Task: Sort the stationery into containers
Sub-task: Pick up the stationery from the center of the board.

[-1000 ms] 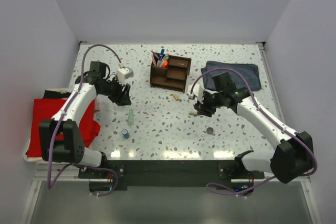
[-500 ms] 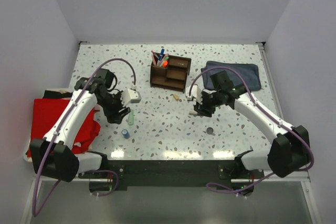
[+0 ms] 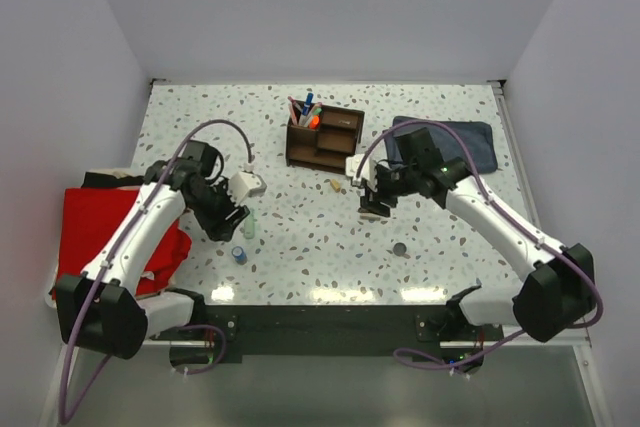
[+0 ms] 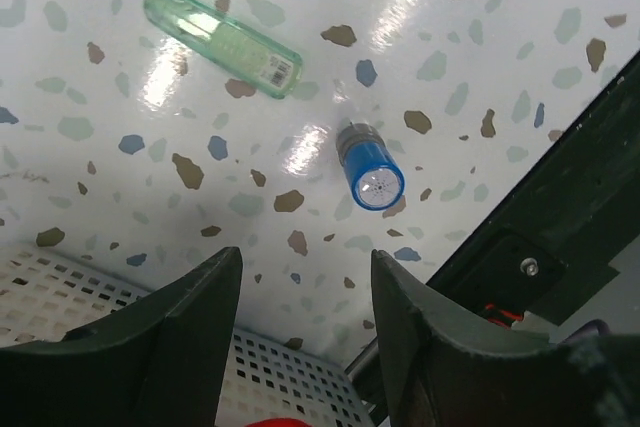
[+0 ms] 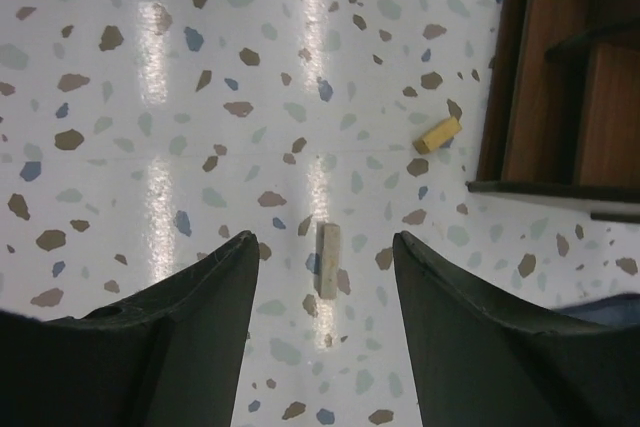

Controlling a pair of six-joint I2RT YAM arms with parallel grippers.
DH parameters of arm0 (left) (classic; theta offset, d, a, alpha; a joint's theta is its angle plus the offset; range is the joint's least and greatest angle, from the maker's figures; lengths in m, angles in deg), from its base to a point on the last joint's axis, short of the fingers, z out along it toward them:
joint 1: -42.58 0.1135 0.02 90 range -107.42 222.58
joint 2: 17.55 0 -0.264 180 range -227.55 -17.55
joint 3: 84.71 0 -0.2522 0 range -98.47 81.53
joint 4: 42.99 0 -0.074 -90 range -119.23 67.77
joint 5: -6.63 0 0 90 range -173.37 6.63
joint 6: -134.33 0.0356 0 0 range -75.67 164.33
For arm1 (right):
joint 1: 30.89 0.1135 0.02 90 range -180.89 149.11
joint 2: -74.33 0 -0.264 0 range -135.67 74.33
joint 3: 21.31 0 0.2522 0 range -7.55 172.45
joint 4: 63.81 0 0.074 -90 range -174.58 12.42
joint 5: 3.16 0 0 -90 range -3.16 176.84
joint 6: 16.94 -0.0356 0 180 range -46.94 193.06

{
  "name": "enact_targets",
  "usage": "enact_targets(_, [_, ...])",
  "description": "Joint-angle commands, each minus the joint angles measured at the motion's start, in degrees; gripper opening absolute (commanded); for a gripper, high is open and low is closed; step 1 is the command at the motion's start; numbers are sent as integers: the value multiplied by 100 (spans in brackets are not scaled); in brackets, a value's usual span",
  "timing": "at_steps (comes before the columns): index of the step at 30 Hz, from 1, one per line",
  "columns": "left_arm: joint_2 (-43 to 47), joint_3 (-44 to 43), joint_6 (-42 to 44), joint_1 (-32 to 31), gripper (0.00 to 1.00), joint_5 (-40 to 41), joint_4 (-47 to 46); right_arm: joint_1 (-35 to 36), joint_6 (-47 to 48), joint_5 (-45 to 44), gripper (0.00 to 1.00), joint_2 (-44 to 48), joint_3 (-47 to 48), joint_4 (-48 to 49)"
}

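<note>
The left hand [image 4: 305, 257] is hovering with fingers apart, holding nothing. The blue cylinder [image 4: 368, 169] is lying on the desk [image 4: 470, 7] at its near side, the pale green tube [image 4: 222, 27] just beyond it. The tube's label is too small to read. The right hand [image 5: 324, 238], fingers also apart, is hanging over a tan bit [image 5: 328, 259].

The speckled table [image 3: 450, 117] carries 2 items ahead of the left gripper [image 4: 305, 267] jaws: a blue cylinder [image 4: 368, 165] just beyond the gap and a pale green tube [image 4: 222, 40] farther out. In line with the gap of the right gripper [image 5: 325, 247] jaws lies 1 tan stick [image 5: 328, 272]. A yellow bit [image 5: 439, 134] and the wooden organizer [image 5: 560, 77] sit ahead-right.
</note>
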Motion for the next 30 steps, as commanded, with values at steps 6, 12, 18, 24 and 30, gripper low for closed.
enact_targets(6, [-344, -1076, -1389, 1940, 60, -669, -1450, 1528, -312, 611, 61, -1855, 1942, -276])
enact_targets(12, [119, -1236, -3287, 2810, 61, -1100, -2908, 2320, -208, 393, 99, -4408, 5174, -2427])
enact_targets(18, [576, -1306, -4177, 3373, 61, -1162, -3534, 2918, -234, -346, 99, -5425, 6700, -3011])
enact_targets(24, [701, -1701, -4502, 3558, 64, 365, -3622, 3305, -110, -768, 99, -5575, 6638, -2949])
enact_targets(30, [569, -2000, -4618, 3558, 83, 1704, -4244, 3604, -487, -1181, 83, -5646, 6665, -2432])
